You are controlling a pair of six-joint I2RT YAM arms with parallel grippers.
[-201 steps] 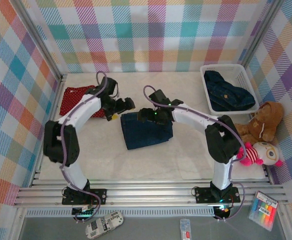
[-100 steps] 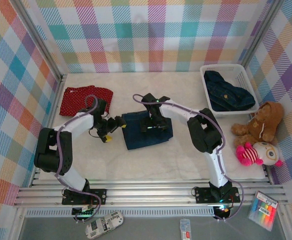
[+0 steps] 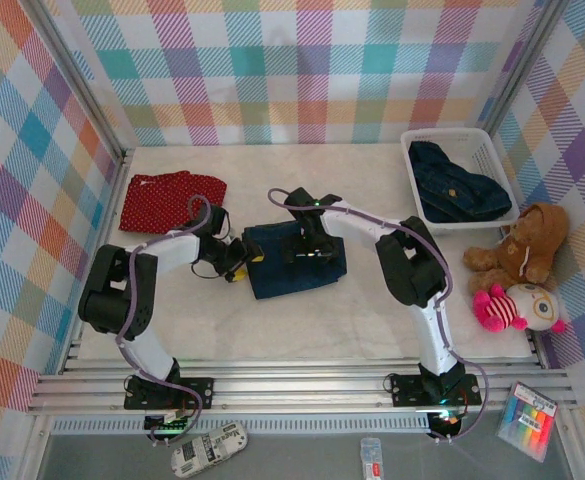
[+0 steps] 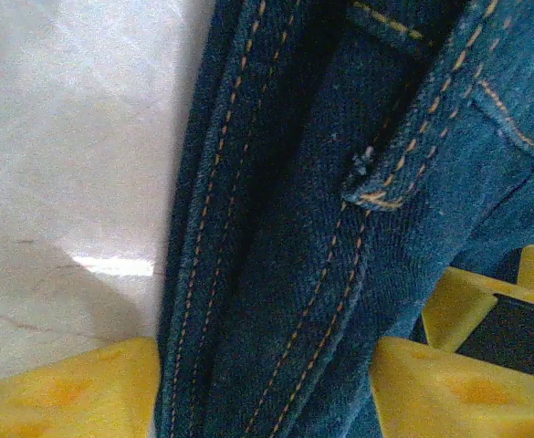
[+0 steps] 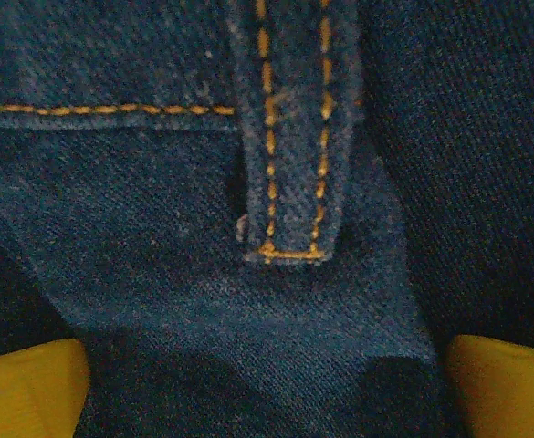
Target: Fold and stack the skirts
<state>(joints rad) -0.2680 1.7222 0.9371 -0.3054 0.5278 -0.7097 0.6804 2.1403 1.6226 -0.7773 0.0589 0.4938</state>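
One denim skirt (image 3: 294, 272) lies folded before you. Left fingers (image 4: 66, 391) straddle its edge, though you cannot tell whether they pinch; right fingers (image 5: 27, 388) rest released atop it.

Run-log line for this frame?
left end effector: straddles denim skirt edge | right end effector: open, on skirt | red skirt: lying far left

The top camera looks down from above the near edge over the whole bench (image 3: 352, 320), while both wrist cameras press very close on the central denim skirt (image 3: 302, 275), shared by all three views.
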